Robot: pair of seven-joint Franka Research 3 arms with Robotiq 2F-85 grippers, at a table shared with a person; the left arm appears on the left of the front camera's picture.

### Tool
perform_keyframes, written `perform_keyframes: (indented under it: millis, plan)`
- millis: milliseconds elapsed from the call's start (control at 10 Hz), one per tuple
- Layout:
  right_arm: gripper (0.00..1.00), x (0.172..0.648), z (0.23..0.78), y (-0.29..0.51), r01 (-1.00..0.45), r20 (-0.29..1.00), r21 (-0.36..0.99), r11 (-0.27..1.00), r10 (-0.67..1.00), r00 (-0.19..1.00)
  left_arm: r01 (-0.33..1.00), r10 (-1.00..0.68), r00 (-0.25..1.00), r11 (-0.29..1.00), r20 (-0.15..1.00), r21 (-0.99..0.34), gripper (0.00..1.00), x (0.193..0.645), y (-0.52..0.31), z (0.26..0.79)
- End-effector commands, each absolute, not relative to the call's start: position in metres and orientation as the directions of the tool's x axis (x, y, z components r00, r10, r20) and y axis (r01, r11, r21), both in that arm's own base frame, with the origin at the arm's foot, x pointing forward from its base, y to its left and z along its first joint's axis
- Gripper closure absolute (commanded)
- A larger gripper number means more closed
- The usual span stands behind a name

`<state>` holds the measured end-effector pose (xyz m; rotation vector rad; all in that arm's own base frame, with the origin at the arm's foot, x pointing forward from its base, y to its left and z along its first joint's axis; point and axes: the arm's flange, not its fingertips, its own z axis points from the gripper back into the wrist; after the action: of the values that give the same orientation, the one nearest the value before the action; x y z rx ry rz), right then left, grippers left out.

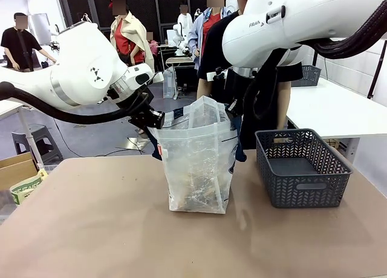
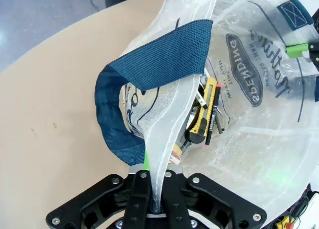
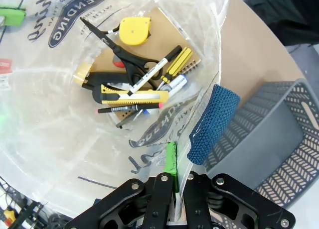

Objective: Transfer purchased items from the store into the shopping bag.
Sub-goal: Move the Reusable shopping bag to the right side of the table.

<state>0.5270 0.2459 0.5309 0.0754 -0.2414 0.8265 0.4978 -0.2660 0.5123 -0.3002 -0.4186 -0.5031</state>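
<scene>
The shopping bag (image 1: 199, 160) stands upright in the middle of the table (image 1: 91, 229), just beside the dark grey lattice basket (image 1: 302, 169). The 2 grippers hold it at opposite sides of its mouth, which I judge is done to stretch the opening wide and make the thin film stand, so that items can be dropped in from above.

The left gripper (image 2: 155, 178) is closed on a fold of the bag's rim. The film goes down between its fingers, next to 1 navy strap handle (image 2: 149, 74) that hangs loose in a loop. The right gripper (image 3: 179, 175) is also clamped on the rim, at the side toward the basket, and the other navy handle (image 3: 212, 124) falls outward over the edge there. Neither gripper takes a handle itself; both pinch only the plastic.

Several items lie in a pile at the bottom of the bag: a yellow tape measure (image 3: 134, 30), black scissors (image 3: 124, 57), a yellow utility knife (image 3: 134, 95), a white marker (image 3: 154, 72), a thin black pen with pink ends (image 3: 127, 109) and a yellow and black tool whose kind I cannot tell. They rest on something flat and brown.

The basket seems to hold nothing; its floor is bare. So the transfer looks nearly or fully done.
</scene>
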Motion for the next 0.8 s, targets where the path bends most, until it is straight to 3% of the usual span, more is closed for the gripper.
perform_keyframes:
  millis: [0,700]
  plan:
    - [1.0,0.5278,0.5316,0.2458,-0.733,0.239,-0.03,0.68,0.717,0.655,0.509,-0.392,0.799,0.844,0.455,-0.166,1.0,0.4972,-0.2662,0.5131]
    - [1.0,0.5278,0.5316,0.2458,-0.733,0.239,-0.03,0.68,0.717,0.655,0.509,-0.392,0.799,0.844,0.455,-0.166,1.0,0.4972,-0.2662,0.5131]
